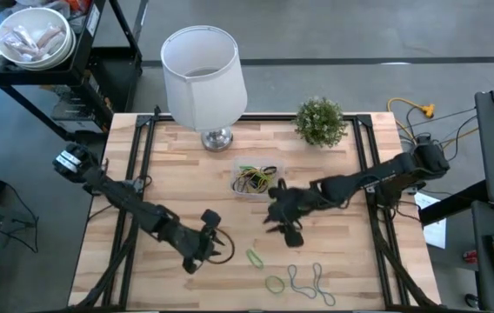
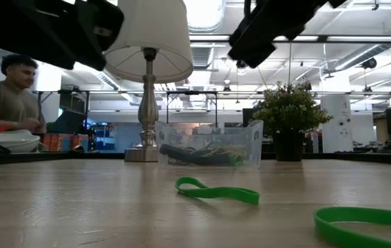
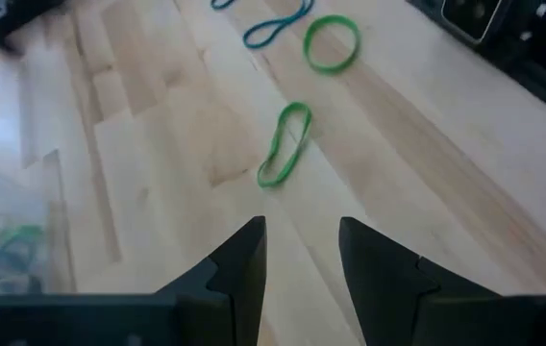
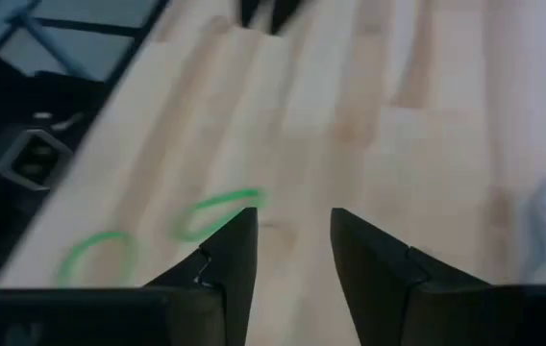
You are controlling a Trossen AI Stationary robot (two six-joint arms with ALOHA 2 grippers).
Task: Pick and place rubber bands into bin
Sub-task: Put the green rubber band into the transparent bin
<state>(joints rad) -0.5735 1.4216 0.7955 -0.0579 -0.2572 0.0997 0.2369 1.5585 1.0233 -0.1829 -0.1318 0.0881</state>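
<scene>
Bin (image 1: 257,180) sits mid-desk (image 1: 177,191), just in front of the lamp base (image 1: 216,137) and left of the potted plant (image 1: 321,121); clear tub, long axis runs left-right in the high view, already holding a tangle of green, tan and dark bands. Loose rubber bands lie on the desk's near part: an elongated green loop (image 1: 255,256) with its long axis on a diagonal, running from up-left to down-right in the high view; a rounder green loop (image 1: 275,283) just beyond it toward the near edge; a long twisted grey band (image 1: 308,280) beside that, stretched roughly left-right. Left pincer (image 1: 210,244) hovers over the desk just left of the elongated green loop, fingers spread, nothing between them; in its wrist view the loop (image 3: 285,144) lies ahead of the fingertips, well apart from them, with the round loop (image 3: 332,43) farther on. Right pincer (image 1: 286,227) hangs above the desk between the bin and the loose bands, fingers spread and empty; its wrist view shows two green loops (image 4: 217,212) off to one side on the wood. Low view: flat green loop (image 2: 217,191) lies in front of the bin (image 2: 209,145), a second green band (image 2: 364,224) nearer the camera. White lampshade (image 1: 203,74) stands behind the bin. A person (image 2: 3,96) sits beyond the desk's far side.
</scene>
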